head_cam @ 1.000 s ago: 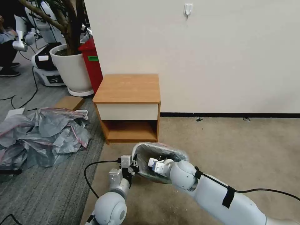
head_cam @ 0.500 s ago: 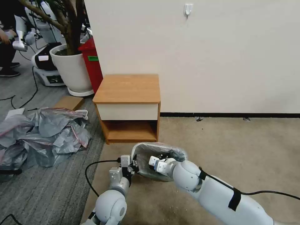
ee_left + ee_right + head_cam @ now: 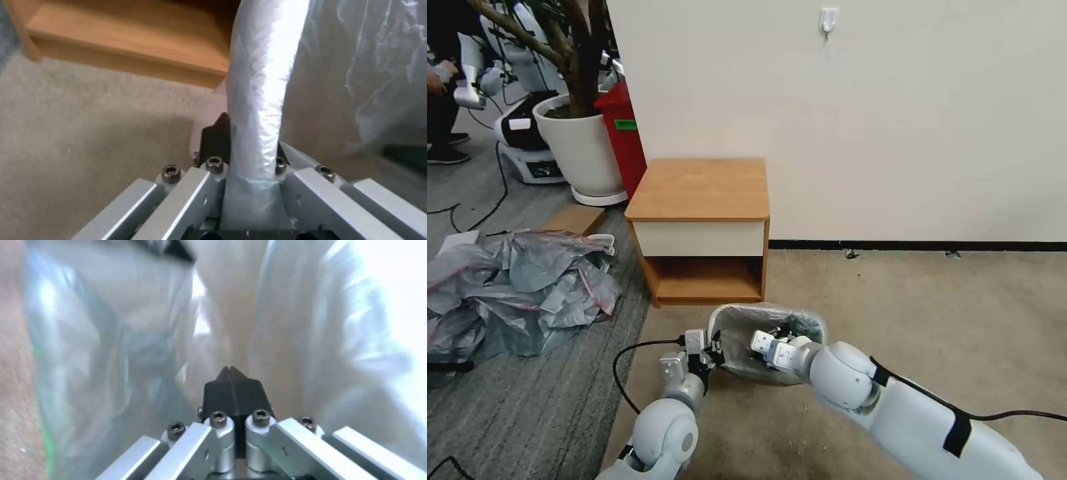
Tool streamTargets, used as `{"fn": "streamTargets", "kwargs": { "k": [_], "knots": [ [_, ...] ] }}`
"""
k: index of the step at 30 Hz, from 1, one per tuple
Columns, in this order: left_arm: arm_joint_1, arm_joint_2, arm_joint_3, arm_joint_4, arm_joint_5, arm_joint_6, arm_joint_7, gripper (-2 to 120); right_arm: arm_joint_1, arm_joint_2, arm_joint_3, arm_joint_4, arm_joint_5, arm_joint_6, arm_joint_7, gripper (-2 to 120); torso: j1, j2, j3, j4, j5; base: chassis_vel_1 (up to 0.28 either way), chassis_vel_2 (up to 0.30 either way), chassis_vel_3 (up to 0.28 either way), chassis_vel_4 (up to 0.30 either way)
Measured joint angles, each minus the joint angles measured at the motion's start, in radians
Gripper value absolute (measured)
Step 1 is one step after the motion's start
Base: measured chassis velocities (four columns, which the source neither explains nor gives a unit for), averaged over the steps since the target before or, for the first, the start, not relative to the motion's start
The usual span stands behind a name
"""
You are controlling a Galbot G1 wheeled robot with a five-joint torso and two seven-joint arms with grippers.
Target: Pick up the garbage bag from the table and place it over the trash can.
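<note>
The garbage bag (image 3: 740,337) already lines the trash can (image 3: 774,375), which stands on the carpet in front of the worktop (image 3: 700,190). The left gripper (image 3: 249,156) has its fingers (image 3: 217,140) clamped on the can's bag-covered rim. The right gripper (image 3: 232,373) sits down inside the liner with its black fingers (image 3: 242,390) pressed together, apparently on nothing.

The likely trouble is the thin film: if the right fingers snag a fold, they could drag the liner inward and strip it off the rim, or tear it.

The left wrist view shows the rim seated between the fingers; the head view shows this less closely but shows most of the can and both arms.
</note>
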Motion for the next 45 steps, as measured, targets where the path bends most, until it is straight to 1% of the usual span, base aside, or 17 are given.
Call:
{"fn": "streamTargets", "kwargs": {
  "k": [7, 9, 11, 14, 15, 18, 19, 22, 23, 25, 27, 28, 29, 30, 31, 34, 45],
  "knots": [
    [0.004, 0.025, -0.027, -0.041, -0.111, 0.055, -0.063, 3, -0.114, -0.056, 0.159, 0.161, 0.102, 0.003, 0.034, 0, 0.000, 0.000, 0.000, -0.0002, -0.0002, 0.000, 0.000, 0.000, 0.000],
    [0.012, 0.043, -0.043, -0.060, -0.171, 0.078, -0.104, 3, -0.185, -0.067, 0.270, 0.231, 0.174, 0.010, 0.096, 0, 0.000, 0.000, 0.000, 0.0001, 0.0000, 0.000, 0.000, 0.000, 0.000],
    [0.015, 0.050, -0.050, -0.069, -0.200, 0.090, -0.121, 3, -0.216, -0.067, 0.320, 0.254, 0.204, 0.024, 0.137, 0, 0.000, 0.000, 0.000, 0.0000, -0.0002, 0.000, 0.000, 0.000, 0.000],
    [0.018, 0.071, -0.074, -0.093, -0.308, 0.125, -0.186, 3, -0.301, -0.050, 0.440, 0.286, 0.285, 0.131, 0.294, 0, 0.000, 0.000, 0.000, -0.0001, -0.0002, 0.000, 0.000, 0.000, 0.000],
    [0.018, 0.071, -0.074, -0.093, -0.308, 0.125, -0.186, 3, -0.301, -0.050, 0.440, 0.286, 0.285, 0.131, 0.294, 0, 0.000, 0.000, 0.000, -0.0001, -0.0002, 0.000, 0.000, 0.000, 0.000],
    [0.029, 0.103, -0.096, -0.112, -0.372, 0.137, -0.221, 3, -0.410, -0.002, 0.538, 0.292, 0.359, 0.316, 0.419, 0, 0.000, 0.000, 0.000, 0.0002, 0.0000, 0.000, 0.000, 0.000, 0.000],
    [0.029, 0.103, -0.096, -0.112, -0.372, 0.137, -0.221, 3, -0.410, -0.002, 0.538, 0.292, 0.359, 0.316, 0.419, 0, 0.000, 0.000, 0.000, 0.0002, 0.0000, 0.000, 0.000, 0.000, 0.000],
    [0.027, 0.128, -0.107, -0.130, -0.433, 0.153, -0.260, 3, -0.527, 0.062, 0.626, 0.286, 0.335, 0.547, 0.443, 0, 0.000, 0.000, 0.000, 0.0001, -0.0001, 0.000, 0.000, 0.000, 0.000],
    [0.027, 0.128, -0.107, -0.130, -0.433, 0.153, -0.260, 3, -0.527, 0.062, 0.626, 0.286, 0.335, 0.547, 0.443, 0, 0.000, 0.000, 0.000, 0.0001, -0.0001, 0.000, 0.000, 0.000, 0.000],
    [0.026, 0.138, -0.109, -0.137, -0.459, 0.160, -0.276, 3, -0.574, 0.092, 0.664, 0.285, 0.313, 0.629, 0.444, 0, 0.000, 0.000, 0.000, -0.0001, 0.0000, 0.000, 0.000, 0.000, 0.000],
    [0.031, 0.143, -0.111, -0.144, -0.488, 0.172, -0.297, 3, -0.645, 0.158, 0.725, 0.276, 0.271, 0.782, 0.440, 0, 0.000, 0.000, 0.000, 0.0000, -0.0001, 0.000, 0.000, 0.000, 0.000],
    [0.031, 0.143, -0.111, -0.144, -0.488, 0.172, -0.297, 3, -0.645, 0.158, 0.725, 0.276, 0.271, 0.782, 0.440, 0, 0.000, 0.000, 0.000, 0.0000, -0.0001, 0.000, 0.000, 0.000, 0.000],
    [0.032, 0.143, -0.113, -0.147, -0.504, 0.178, -0.309, 3, -0.665, 0.183, 0.741, 0.274, 0.263, 0.835, 0.437, 0, 0.000, 0.000, 0.000, 0.0000, -0.0001, 0.000, 0.000, 0.000, 0.000],
    [0.035, 0.143, -0.113, -0.148, -0.526, 0.184, -0.323, 3, -0.689, 0.212, 0.757, 0.272, 0.259, 0.906, 0.429, 4, 0.000, 0.000, 0.000, 0.0000, 0.0000, 0.000, 0.000, 0.000, 0.000],
    [0.035, 0.143, -0.113, -0.148, -0.526, 0.184, -0.323, 3, -0.689, 0.212, 0.757, 0.272, 0.259, 0.906, 0.429, 4, 0.000, 0.000, 0.000, 0.0000, 0.0000, 0.000, 0.000, 0.000, 0.000],
    [0.038, 0.141, -0.117, -0.145, -0.544, 0.189, -0.343, 3, -0.733, 0.264, 0.784, 0.274, 0.251, 0.997, 0.416, 18, 0.000, 0.000, 0.000, -0.0001, 0.0000, 0.000, 0.000, 0.000, 0.000],
    [0.036, 0.139, -0.119, -0.115, -0.555, 0.204, -0.365, 3, -0.785, 0.298, 0.796, 0.297, 0.223, 1.003, 0.414, 55, 0.000, 0.000, 0.000, 0.0001, -0.0002, 0.000, 0.000, 0.000, 0.000]
  ]
}}
